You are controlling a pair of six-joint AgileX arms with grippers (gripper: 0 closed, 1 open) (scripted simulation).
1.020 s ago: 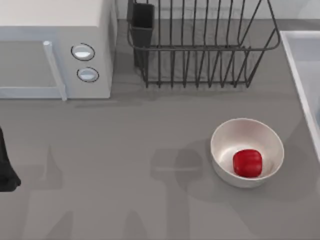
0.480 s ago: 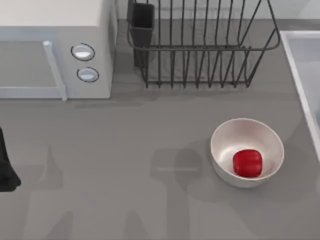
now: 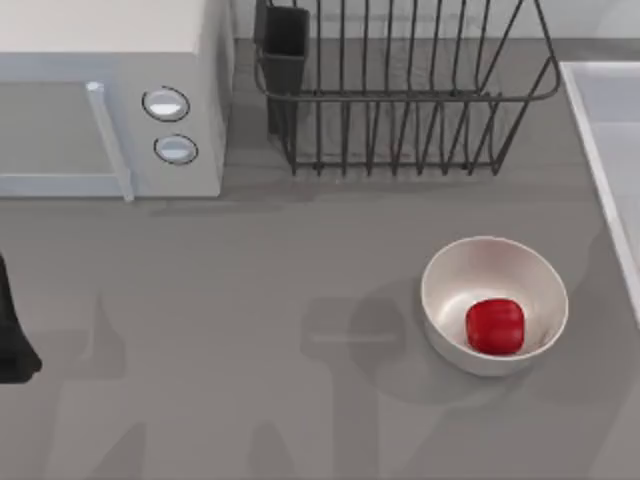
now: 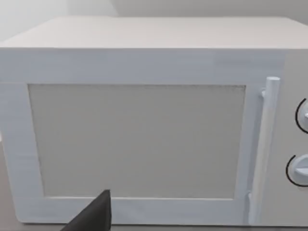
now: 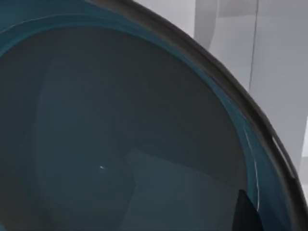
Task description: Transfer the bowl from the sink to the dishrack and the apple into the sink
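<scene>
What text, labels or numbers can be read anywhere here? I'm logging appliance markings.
None: no readable text in these views.
The microwave has two round dials with no numbers or lettering.
The dishrack, white bowl, apple and teal bowl are unmarked.

The grey table (image 3: 250, 290) carries four things directly. A white microwave (image 3: 110, 100) stands at its far left corner, door and two round knobs facing the near edge. Just right of it sits the dishrack (image 3: 400, 95) — dark wire, with a black utensil cup (image 3: 285, 45) at its left corner. The sink (image 3: 600, 150) shows its pale rim along the right edge. Near the right, well in front of the rack, rests a plain white bowl (image 3: 450, 290) — the apple (image 3: 495, 326) lies inside it.
</scene>
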